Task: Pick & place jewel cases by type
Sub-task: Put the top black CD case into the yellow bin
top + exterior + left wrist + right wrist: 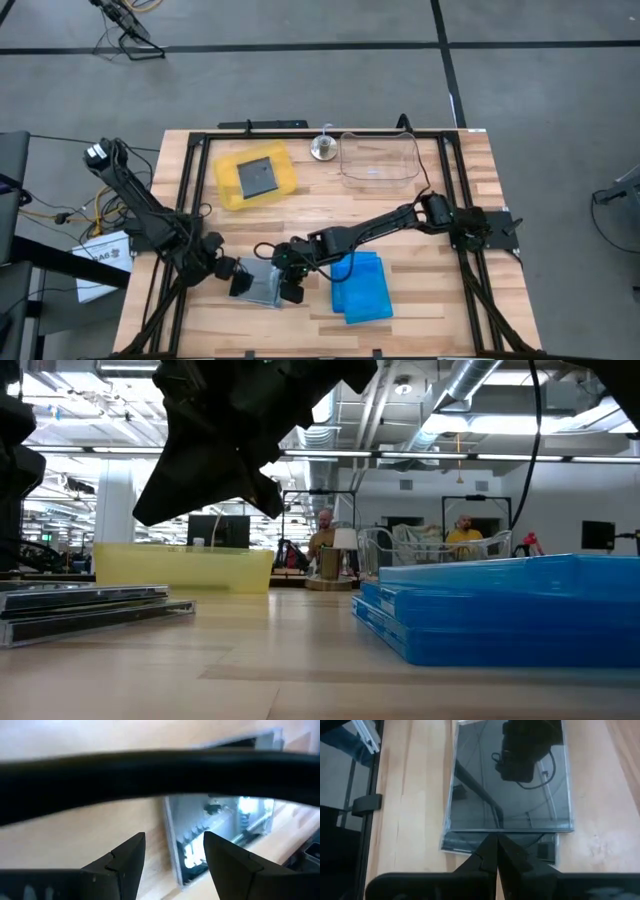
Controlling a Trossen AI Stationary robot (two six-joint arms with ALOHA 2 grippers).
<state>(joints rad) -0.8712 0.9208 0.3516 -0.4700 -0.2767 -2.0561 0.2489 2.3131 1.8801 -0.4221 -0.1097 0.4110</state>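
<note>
Both grippers are seen low over the table's [440,330] front edge, on either side of a small pile of grey cases [264,287]. The left gripper [174,851] is held with its fingers [227,862] spread apart; nothing is gripped between them, and the edge of the grey pile is seen just ahead of the tips. The right gripper [496,851] is shown with its fingers pressed together, tips meeting just at the near edge of the top grey case [510,777], though contact cannot be confirmed; nothing is pinched.

Just right of the grey pile, a stack of blue cases [362,286] is laid flat. One further grey case [259,177] is seen lying inside the yellow tray [226,187] at the back of the table, and a clear tub [380,158] is set to its right.
</note>
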